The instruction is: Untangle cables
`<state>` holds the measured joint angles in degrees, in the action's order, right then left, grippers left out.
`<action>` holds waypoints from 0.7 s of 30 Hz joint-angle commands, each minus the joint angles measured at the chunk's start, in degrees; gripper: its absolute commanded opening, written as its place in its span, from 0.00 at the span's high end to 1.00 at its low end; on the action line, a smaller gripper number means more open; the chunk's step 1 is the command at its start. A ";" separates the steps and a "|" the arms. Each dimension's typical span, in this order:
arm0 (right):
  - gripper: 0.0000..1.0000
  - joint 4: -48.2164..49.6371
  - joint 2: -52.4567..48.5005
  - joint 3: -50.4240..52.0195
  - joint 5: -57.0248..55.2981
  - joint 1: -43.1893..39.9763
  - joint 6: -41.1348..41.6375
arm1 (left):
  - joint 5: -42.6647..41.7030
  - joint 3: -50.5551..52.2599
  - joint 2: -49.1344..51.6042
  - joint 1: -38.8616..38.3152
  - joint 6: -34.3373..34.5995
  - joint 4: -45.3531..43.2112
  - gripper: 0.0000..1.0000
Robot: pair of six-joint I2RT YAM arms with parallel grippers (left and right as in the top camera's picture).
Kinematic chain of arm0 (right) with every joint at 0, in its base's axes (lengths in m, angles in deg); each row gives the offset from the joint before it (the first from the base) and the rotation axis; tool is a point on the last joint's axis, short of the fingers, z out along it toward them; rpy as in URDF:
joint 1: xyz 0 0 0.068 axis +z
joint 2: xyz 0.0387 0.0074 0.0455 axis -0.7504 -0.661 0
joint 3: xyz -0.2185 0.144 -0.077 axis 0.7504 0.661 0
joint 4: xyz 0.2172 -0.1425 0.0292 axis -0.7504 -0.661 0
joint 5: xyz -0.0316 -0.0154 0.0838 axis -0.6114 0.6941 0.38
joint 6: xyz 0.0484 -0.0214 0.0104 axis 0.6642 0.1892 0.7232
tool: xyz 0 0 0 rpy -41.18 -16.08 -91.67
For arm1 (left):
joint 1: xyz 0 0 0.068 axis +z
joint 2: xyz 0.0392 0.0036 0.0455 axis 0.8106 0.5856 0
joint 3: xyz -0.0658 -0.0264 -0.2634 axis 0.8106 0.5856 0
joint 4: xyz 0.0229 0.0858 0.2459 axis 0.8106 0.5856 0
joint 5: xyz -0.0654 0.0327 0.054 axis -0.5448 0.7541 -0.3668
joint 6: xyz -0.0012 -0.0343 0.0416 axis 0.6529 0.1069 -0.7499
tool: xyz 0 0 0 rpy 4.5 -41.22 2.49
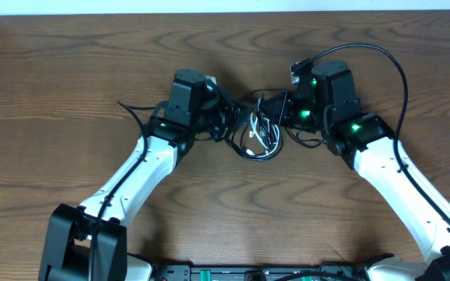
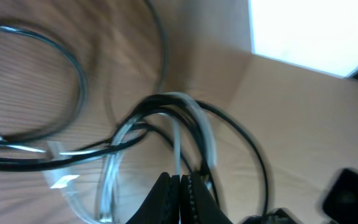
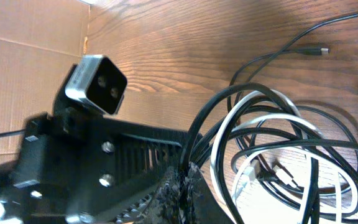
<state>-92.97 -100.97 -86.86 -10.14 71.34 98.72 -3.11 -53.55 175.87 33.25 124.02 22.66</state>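
Note:
The cables (image 1: pixel 260 139) hang in a tangled bundle of black loops and one white cord above the middle of the table, between my two grippers. My left gripper (image 1: pixel 229 126) is at the bundle's left edge. In the left wrist view its jaws (image 2: pixel 180 185) are shut, and the white cable (image 2: pixel 176 146) runs straight into them, with black loops (image 2: pixel 73 62) around. My right gripper (image 1: pixel 278 117) is at the bundle's right edge. Its jaws (image 3: pixel 184 182) are shut on a black cable (image 3: pixel 194 134). The white cable (image 3: pixel 253 118) and a black plug end (image 3: pixel 321 50) are beyond.
The left arm's wrist camera (image 3: pixel 96 77) is close in front of the right gripper. A thick black arm wire (image 1: pixel 397 74) arcs over the right arm. Brown cardboard (image 3: pixel 23 37) stands at the table's edge. The left arm's black wire bends left of the left wrist.

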 commanded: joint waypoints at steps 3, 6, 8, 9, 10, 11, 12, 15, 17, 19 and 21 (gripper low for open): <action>0.99 -3.93 0.00 -0.22 -9.79 -1.14 -2.82 | 7.19 -0.11 0.33 0.92 -25.77 13.90 0.93; 0.99 -10.73 0.00 -0.22 -22.27 -3.10 -5.79 | 12.15 -0.11 0.11 2.89 -36.11 21.79 0.92; 0.99 -16.35 0.00 -0.22 -32.85 -4.70 -6.19 | 15.43 -0.11 -0.28 4.66 -40.74 25.68 0.93; 0.99 -18.01 0.00 -0.22 -36.30 -5.22 -6.19 | 16.85 -0.11 -0.50 5.38 -42.07 26.86 0.93; 0.99 -20.72 0.00 -0.22 -42.27 -6.12 -6.01 | 19.45 -0.11 -1.01 7.17 -43.95 29.09 0.93; 0.99 -22.10 0.00 -0.22 -45.59 -6.64 -5.60 | 20.76 -0.11 -1.31 8.26 -44.59 29.97 0.93; 0.99 -23.67 0.00 -0.22 -49.20 -7.41 -5.14 | 22.05 -0.11 -1.73 9.92 -44.94 30.93 0.93; 0.99 -25.31 0.00 -0.22 -50.12 -9.27 -5.11 | 19.58 -0.11 -2.91 14.62 -44.89 31.30 0.93; 0.99 -23.89 0.00 -0.22 -41.09 -9.31 -6.99 | 13.42 -0.11 -3.45 16.17 -44.89 29.94 0.93; 0.99 -19.52 -0.02 -0.22 -25.29 -7.89 -11.17 | 4.92 -0.11 -3.48 15.47 -44.94 26.60 0.93; 0.99 -15.50 -0.02 -0.22 -15.54 -5.81 -11.61 | 0.46 -0.11 -3.48 13.73 -44.92 24.20 0.85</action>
<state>-111.48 -100.95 -86.69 -42.84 62.88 90.63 7.81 -53.51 173.16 49.07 80.74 48.80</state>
